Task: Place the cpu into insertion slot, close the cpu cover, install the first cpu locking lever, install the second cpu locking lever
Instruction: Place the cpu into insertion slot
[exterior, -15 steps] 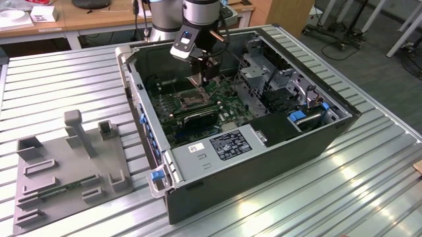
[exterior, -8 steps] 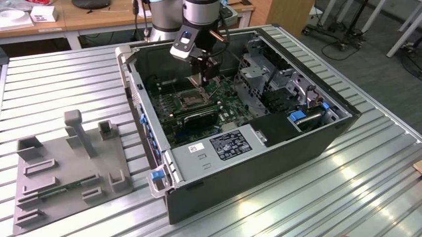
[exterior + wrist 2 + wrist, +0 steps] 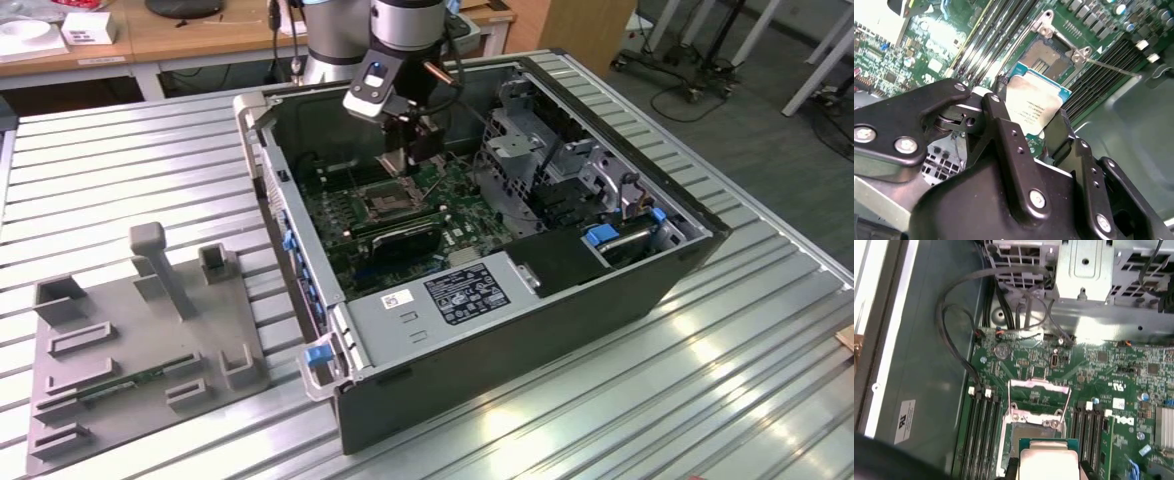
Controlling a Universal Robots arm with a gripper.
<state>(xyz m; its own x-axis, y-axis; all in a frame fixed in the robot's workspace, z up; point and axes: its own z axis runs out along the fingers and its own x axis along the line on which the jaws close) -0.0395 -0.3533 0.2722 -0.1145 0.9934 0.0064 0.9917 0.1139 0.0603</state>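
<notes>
The small, flat, silver-grey square cpu (image 3: 1035, 106) is clamped between the partly closed fingers (image 3: 1060, 132) of the black gripper (image 3: 404, 160), close to the uncovered, silver-rimmed square insertion slot (image 3: 1030, 432).

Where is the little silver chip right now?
In both wrist views the cpu is held by the gripper, close to but not yet in the open insertion slot on the green motherboard.

Robot arm (image 3: 404, 25), top centre of exterior view: silver-grey tube w/ black wrist section, a white-and-blue box (image 3: 371, 85) on its side, and a copper-coloured fitting (image 3: 435, 74). Its hand (image 3: 406, 158) is dark. Second wrist view: matte black link plates (image 3: 1004, 145), rounded edges, silver round-head screws (image 3: 1037, 198), small holes.
</notes>
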